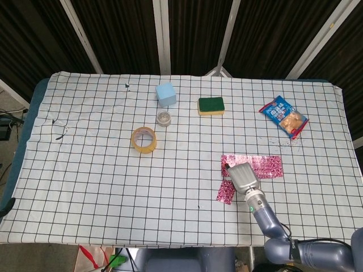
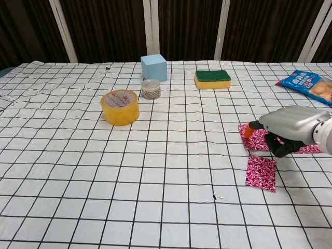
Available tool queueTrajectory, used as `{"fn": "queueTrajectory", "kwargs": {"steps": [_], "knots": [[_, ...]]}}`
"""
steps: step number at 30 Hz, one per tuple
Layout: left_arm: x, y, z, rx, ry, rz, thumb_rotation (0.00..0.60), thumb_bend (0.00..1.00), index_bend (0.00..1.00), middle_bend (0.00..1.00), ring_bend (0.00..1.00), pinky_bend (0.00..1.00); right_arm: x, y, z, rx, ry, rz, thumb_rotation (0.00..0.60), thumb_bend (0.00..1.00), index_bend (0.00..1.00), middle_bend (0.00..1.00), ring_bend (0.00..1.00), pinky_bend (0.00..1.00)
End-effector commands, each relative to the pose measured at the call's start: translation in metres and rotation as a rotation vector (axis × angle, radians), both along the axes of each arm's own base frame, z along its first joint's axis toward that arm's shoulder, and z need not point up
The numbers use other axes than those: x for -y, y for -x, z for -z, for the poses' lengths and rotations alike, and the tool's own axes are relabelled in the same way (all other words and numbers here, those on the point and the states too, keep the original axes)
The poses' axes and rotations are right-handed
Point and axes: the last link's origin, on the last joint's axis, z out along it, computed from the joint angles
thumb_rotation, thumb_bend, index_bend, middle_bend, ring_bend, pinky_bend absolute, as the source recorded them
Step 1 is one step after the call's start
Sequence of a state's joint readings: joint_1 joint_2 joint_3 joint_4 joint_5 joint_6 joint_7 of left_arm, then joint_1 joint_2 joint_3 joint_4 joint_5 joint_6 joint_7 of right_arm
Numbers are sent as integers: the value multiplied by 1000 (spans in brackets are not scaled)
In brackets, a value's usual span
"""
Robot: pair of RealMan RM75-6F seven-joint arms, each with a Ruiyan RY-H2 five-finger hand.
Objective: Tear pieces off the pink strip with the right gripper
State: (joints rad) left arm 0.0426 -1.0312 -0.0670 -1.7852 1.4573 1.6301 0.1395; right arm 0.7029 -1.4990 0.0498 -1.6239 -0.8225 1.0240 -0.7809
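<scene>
The pink patterned strip (image 1: 266, 166) lies flat on the checked cloth at the right; in the chest view its left end (image 2: 257, 144) shows under my hand. A torn-off pink piece (image 1: 226, 192) (image 2: 260, 173) lies just in front of that end. My right hand (image 1: 243, 177) (image 2: 288, 127) sits low over the strip's left end, its fingers curled down and an orange fingertip (image 2: 250, 129) at the strip's left edge. The hand's own body hides whether the fingers pinch the strip. A bit of my left hand shows at the head view's left edge.
A yellow tape roll (image 1: 144, 140), a small clear jar (image 1: 164, 118), a light blue cube (image 1: 165, 94) and a green-topped sponge (image 1: 211, 105) stand further back. A snack bag (image 1: 283, 117) lies at the back right. The table's front edge (image 1: 170, 245) is near.
</scene>
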Motion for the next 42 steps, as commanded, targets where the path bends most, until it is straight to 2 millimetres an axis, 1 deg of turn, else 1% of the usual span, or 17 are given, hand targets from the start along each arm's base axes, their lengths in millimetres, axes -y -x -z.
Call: {"fn": "queueTrajectory", "kwargs": {"steps": [1,8,14,24,42], "knots": [[0,0,0,0,1,1,600,359,158,0,0,101,0,0,1,-2,-2,1,600,900,235,823,757,623],[0,0,0,4,1,1,600,359,158,0,0,101,1,-1,4,-4,-7,2,600,900,235,823,757,623],[0,0,0,4,5,3,600,359,158,0,0,101,-1,-8,9,2,-22,-11,600,900,235,823,757,623],[0,1,-1,7,5,2,600,359,158,0,0,101,-2,-23,17,9,-40,-31,600,900,235,823,757,623],[0,1,-2,12,7,2,600,359,159,0,0,101,-6,-55,24,30,-54,-94,600,900,235,823,757,623]]}}
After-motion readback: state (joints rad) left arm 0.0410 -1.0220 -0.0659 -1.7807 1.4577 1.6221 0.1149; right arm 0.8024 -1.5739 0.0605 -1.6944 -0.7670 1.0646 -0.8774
